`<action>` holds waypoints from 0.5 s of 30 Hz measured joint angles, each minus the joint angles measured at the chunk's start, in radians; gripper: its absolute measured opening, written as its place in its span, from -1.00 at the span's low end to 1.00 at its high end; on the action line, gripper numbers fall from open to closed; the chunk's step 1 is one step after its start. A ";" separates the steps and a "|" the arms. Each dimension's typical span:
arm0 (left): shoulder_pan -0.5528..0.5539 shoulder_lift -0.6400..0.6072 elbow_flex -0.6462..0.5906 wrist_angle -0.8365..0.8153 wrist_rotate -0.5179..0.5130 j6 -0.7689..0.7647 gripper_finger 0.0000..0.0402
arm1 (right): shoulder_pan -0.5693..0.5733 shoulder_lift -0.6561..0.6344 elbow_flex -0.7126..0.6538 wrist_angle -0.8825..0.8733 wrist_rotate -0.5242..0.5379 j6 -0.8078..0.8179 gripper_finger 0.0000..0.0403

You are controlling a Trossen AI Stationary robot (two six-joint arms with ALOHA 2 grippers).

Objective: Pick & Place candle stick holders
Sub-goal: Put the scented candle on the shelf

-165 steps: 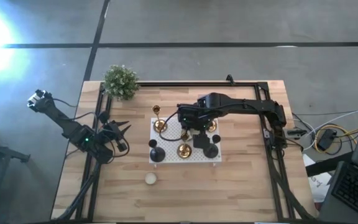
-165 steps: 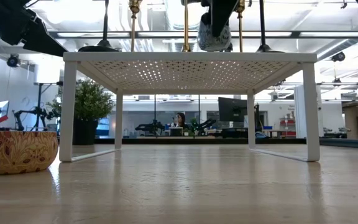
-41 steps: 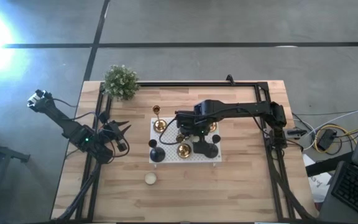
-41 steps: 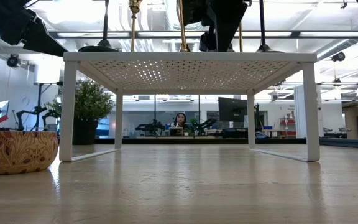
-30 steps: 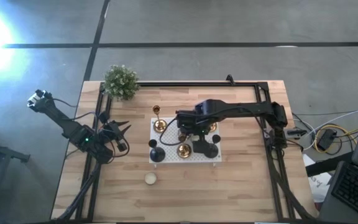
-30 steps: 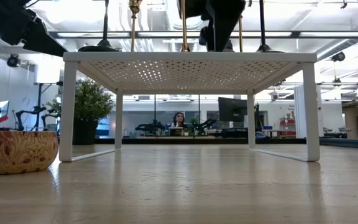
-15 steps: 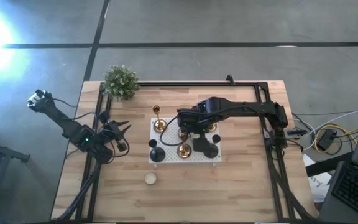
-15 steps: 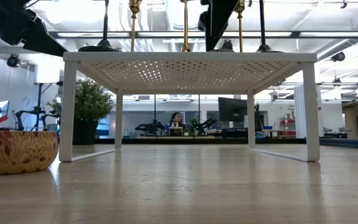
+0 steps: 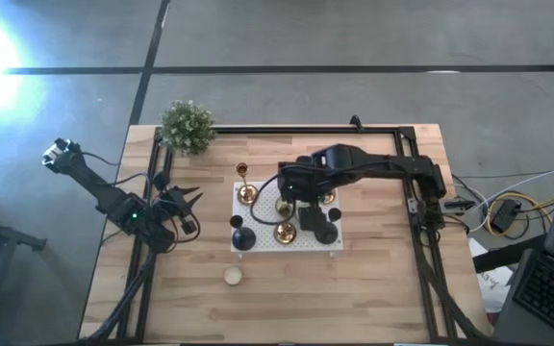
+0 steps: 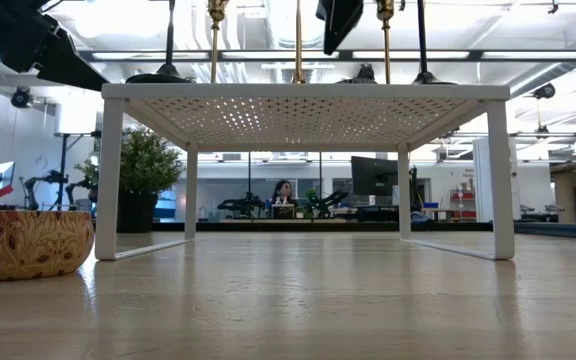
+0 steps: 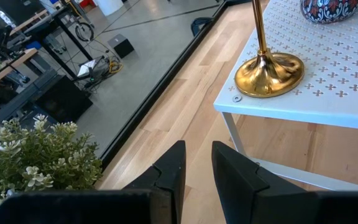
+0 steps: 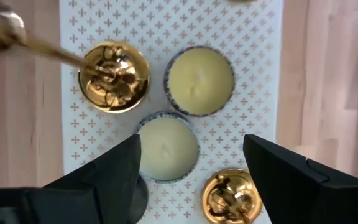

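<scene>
Brass holders: three candle stick holders stand on the white perforated stand mid-worktop; in the right wrist view one sits beside two pale candles, another close by.
Black holders: tall, slim-stemmed ones stand along the stand's front edge.
Right gripper: rises above the stand, jaws spread wide and empty, straddling the lower candle rather than a brass base.
Left gripper: parked at the worktop's left edge near the plant, jaws nearly pressed together, holding nothing.
Step, as I judge it: rising away after setting a candle down on the stand.
Doing it well: keep the jaws open, rise straight up, and stay clear of the candles and neighbouring holders.
</scene>
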 joint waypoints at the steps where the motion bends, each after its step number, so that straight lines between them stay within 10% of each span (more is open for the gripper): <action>1: 0.000 0.000 0.000 0.000 0.000 0.000 -0.59 | 0.000 0.000 0.009 -0.001 0.002 0.000 0.35; 15: 0.000 0.000 0.000 0.000 0.000 0.000 -0.59 | 0.016 -0.010 0.158 -0.076 0.116 -0.019 0.19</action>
